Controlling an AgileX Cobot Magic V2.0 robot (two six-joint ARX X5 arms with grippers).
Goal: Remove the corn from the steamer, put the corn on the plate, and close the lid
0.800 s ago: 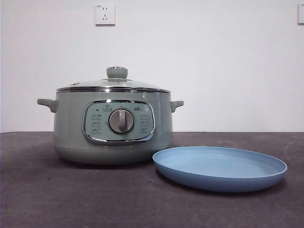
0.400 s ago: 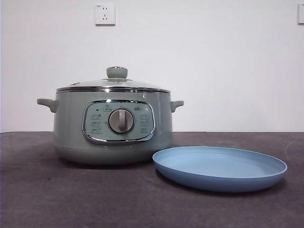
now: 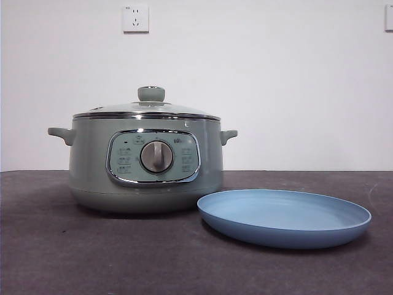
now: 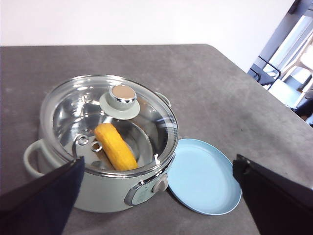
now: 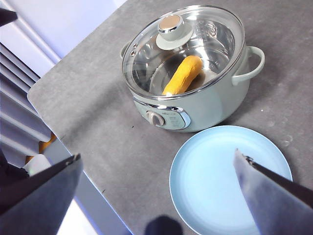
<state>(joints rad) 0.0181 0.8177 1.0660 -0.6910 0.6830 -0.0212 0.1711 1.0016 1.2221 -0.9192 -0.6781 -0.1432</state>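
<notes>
The sage-green steamer point(image 3: 146, 166) stands on the dark table with its glass lid point(image 3: 147, 109) closed on top. Through the lid I see the yellow corn point(image 4: 115, 146) lying inside the pot, also visible as the corn point(image 5: 182, 75) in the right wrist view. The empty light-blue plate point(image 3: 284, 216) lies beside the steamer, nearly touching its base. My left gripper point(image 4: 159, 196) hovers high above the steamer point(image 4: 102, 147), open and empty. My right gripper point(image 5: 159, 191) hangs high over the plate point(image 5: 230, 181), open and empty. Neither arm shows in the front view.
A wall with a socket point(image 3: 136, 18) stands behind the table. The table edge point(image 5: 83, 161) runs close to the steamer's control-panel side in the right wrist view. Dark tabletop point(image 3: 92, 258) spreads in front of the pot.
</notes>
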